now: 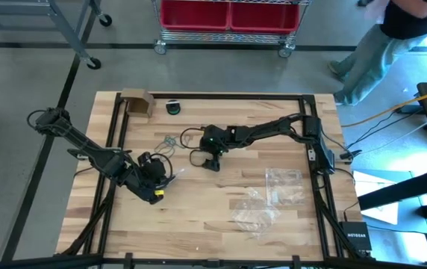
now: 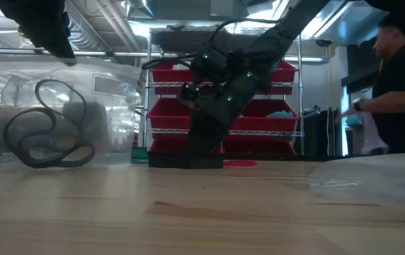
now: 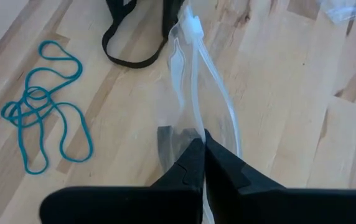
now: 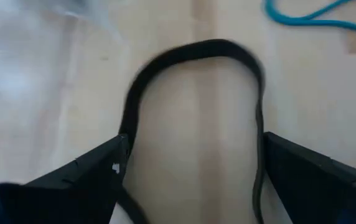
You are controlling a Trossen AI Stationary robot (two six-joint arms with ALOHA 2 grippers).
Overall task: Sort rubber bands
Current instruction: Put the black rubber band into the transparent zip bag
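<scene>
Rubber band sorting on the light wooden counter [image 1: 198, 217]: both end effectors engaged

Left end effector [image 3: 203, 146] is clamped together on the edge of a clear plastic zip bag [image 3: 193, 81] holding black bands. Right end effector [image 4: 193, 168] stands with fingers wide apart, holding a large black rubber band loop [image 4: 190, 53] just off the counter between them. A tangle of thin teal rubber bands [image 3: 44, 109] lies just beside the bag

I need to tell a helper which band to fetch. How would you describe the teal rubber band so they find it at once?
Start at the cardboard box at the table's far edge and come toward the table's middle, to the spot between the two arms. The teal rubber band lies there on bare wood as a thin tangle of loops. The black band nearby is wider and darker.
</scene>
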